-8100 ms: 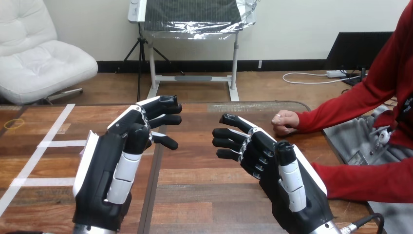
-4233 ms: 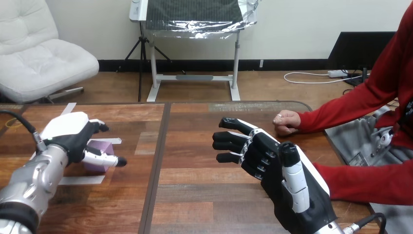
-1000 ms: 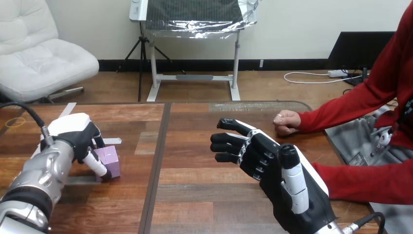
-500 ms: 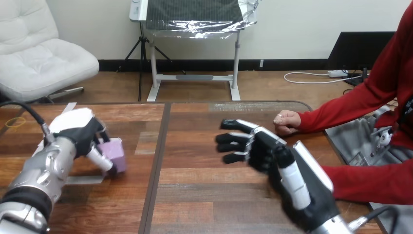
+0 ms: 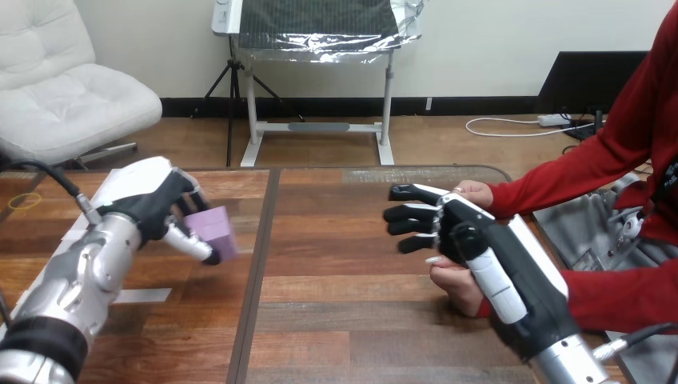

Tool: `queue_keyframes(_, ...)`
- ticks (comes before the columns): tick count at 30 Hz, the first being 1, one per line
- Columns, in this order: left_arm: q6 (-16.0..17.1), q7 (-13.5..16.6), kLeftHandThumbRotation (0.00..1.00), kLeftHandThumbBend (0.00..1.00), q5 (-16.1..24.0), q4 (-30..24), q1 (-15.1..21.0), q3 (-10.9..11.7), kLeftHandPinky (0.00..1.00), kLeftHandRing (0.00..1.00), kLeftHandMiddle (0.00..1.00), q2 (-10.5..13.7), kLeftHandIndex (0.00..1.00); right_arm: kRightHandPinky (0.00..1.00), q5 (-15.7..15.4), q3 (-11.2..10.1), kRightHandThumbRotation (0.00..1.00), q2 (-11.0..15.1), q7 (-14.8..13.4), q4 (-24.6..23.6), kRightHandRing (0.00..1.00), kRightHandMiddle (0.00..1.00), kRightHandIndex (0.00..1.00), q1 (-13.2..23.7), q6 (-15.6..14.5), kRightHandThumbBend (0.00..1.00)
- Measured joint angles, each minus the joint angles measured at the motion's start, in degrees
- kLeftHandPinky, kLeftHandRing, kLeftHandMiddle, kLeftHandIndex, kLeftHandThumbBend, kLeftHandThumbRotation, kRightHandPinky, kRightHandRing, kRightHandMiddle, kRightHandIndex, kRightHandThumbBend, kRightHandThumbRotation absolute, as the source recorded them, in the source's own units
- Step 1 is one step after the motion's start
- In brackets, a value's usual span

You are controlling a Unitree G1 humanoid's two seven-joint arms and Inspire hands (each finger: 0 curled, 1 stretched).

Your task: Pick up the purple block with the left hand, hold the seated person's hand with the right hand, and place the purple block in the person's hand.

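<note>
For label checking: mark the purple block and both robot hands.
purple block (image 5: 219, 225): head view, front face.
left hand (image 5: 148, 210): head view, black back.
right hand (image 5: 461, 228): head view, black knuckle area.

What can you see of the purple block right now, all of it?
The purple block is a small pale lilac cuboid with flat, matte, unmarked faces, seemingly foam or painted wood. It sits tilted in the left hand, whose fingers curl over its far side while the thumb presses its near face, covering its left part. It looks raised off the table, over the table's left half, just left of the dark seam. Nothing else touches it.
</note>
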State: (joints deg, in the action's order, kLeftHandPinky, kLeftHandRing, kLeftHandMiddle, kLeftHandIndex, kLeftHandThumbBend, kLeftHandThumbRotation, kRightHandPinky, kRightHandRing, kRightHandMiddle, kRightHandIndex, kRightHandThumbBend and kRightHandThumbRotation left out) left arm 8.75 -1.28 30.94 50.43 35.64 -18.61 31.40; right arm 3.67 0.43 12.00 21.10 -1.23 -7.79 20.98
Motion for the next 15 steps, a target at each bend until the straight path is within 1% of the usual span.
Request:
queue_keyframes(4, 0.0, -0.3, 0.0, 0.66, -0.8, -4.1, -2.4, 1.0, 0.37, 0.41, 0.47, 0.0, 0.47, 0.66, -1.7, -0.5, 0.94, 1.0, -0.8, 2.0, 0.73, 0.75, 0.77, 0.9, 0.7, 0.62)
queue_keyframes(15, -0.1, -1.4, 0.0, 0.63, -2.5, -14.8, -10.3, 3.5, 0.4, 0.43, 0.46, -0.4, 0.47, 0.64, -6.7, -1.2, 0.96, 4.8, -3.3, 7.2, 0.73, 0.76, 0.77, 3.5, 1.1, 0.67)
